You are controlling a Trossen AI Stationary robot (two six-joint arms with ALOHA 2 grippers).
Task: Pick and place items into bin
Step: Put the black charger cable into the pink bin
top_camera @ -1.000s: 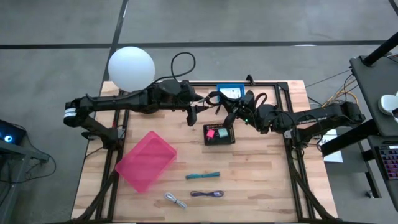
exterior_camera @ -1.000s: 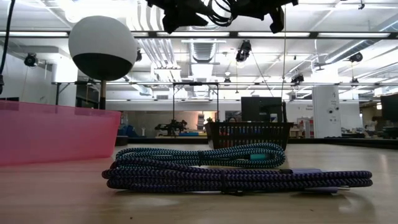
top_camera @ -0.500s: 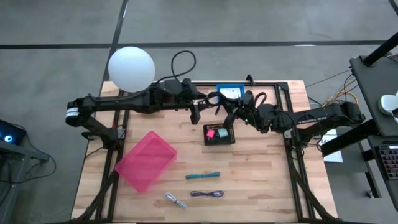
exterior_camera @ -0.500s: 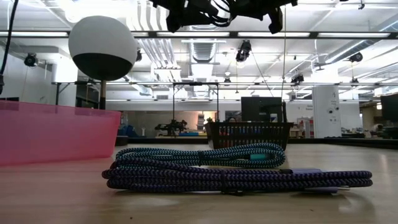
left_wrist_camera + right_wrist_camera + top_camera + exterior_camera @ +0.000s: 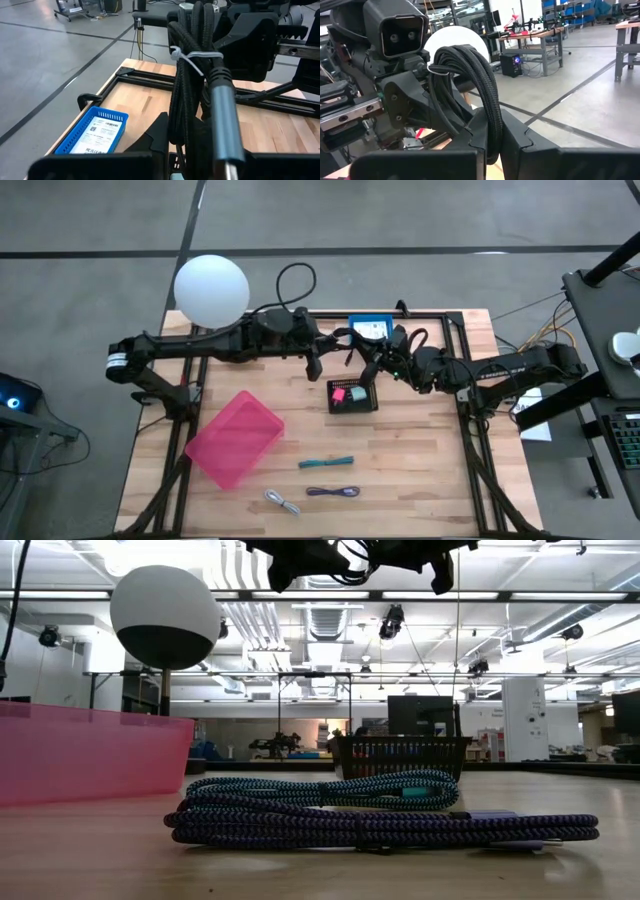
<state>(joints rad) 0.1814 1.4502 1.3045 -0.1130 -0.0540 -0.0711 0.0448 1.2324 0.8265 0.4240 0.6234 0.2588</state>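
A black coiled cable point(image 5: 340, 340), tied with a white zip tie point(image 5: 192, 52), hangs in the air above the table's far middle, between my two grippers. My left gripper point(image 5: 318, 360) reaches it from the table's left and my right gripper point(image 5: 362, 360) from the right, both shut on it. Below them a small black basket point(image 5: 352, 396) stands on the table with a pink piece and a green piece inside. A pink bin point(image 5: 235, 438) stands near left. Teal point(image 5: 325, 463), purple point(image 5: 333, 492) and grey-white point(image 5: 282, 501) cables lie on the near table. My left gripper has the cable bundle point(image 5: 177, 127) between its two fingers, on the stretch below the zip tie, coming from the table's left. The cable's plug with its grey barrel point(image 5: 222, 115) lies alongside the bundle. The cable is clear of the table. My right gripper pinches the looped end of the coil point(image 5: 492, 125) between its two fingers, coming from the table's right. The coil rises out of the fingers toward the left gripper, clear of the table.
A white globe lamp point(image 5: 211, 290) stands at the far left corner, and a blue tray point(image 5: 370, 328) lies at the far middle behind the grippers. Bare wood lies between the pink bin and the basket.
My left gripper has closed on the black cable that my right gripper holds. The cable and the right gripper have stayed where they were.
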